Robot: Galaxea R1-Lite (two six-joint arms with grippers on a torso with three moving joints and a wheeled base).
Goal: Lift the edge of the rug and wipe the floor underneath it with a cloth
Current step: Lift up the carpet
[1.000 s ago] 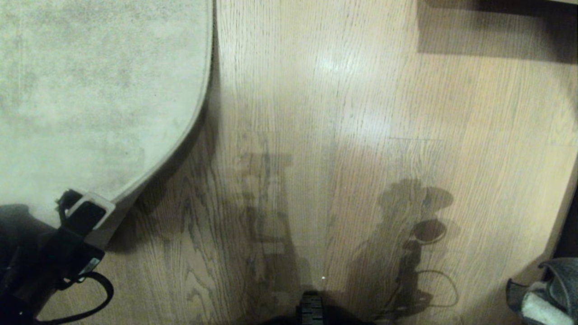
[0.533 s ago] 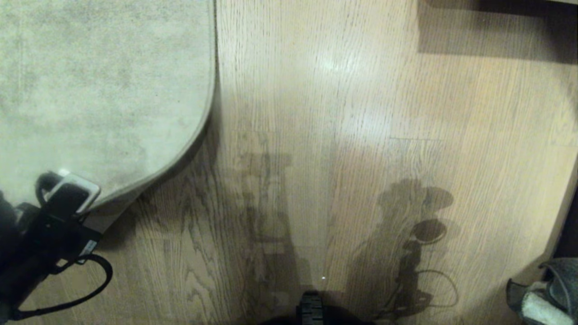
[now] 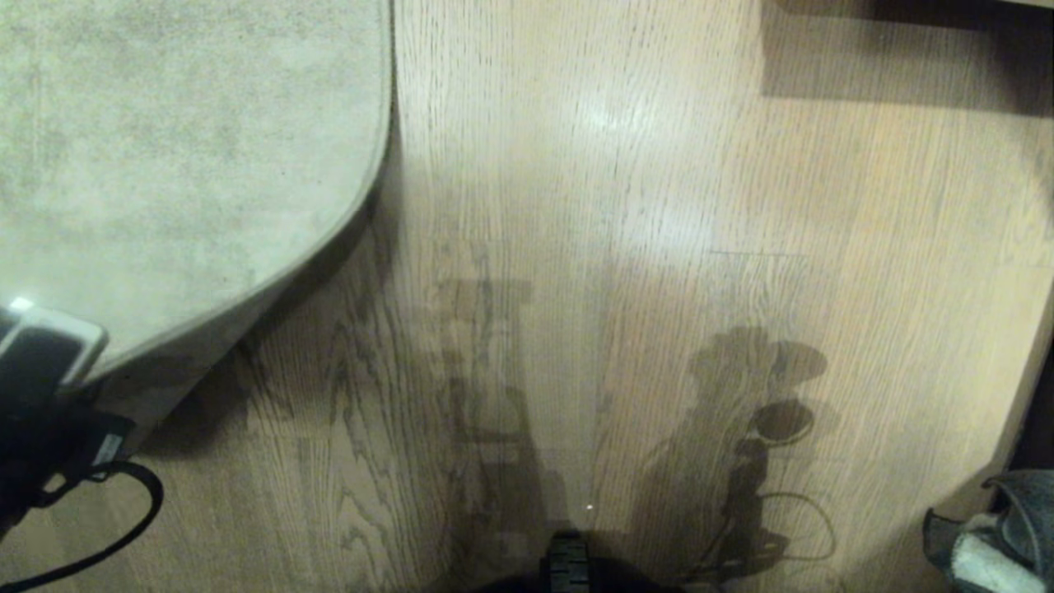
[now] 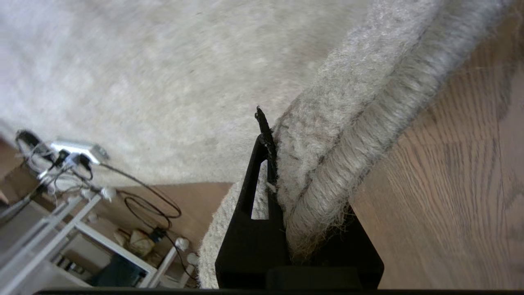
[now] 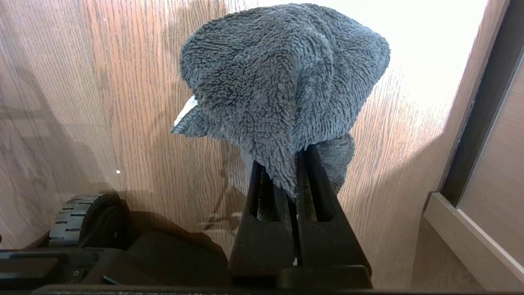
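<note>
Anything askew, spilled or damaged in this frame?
Only the rug edge: its corner is pinched in the left end effector and peeled up off the floor, so it curls instead of lying flat. That fits the task. The cloth hangs bunched from the right end effector. No spill or damage shows.
</note>
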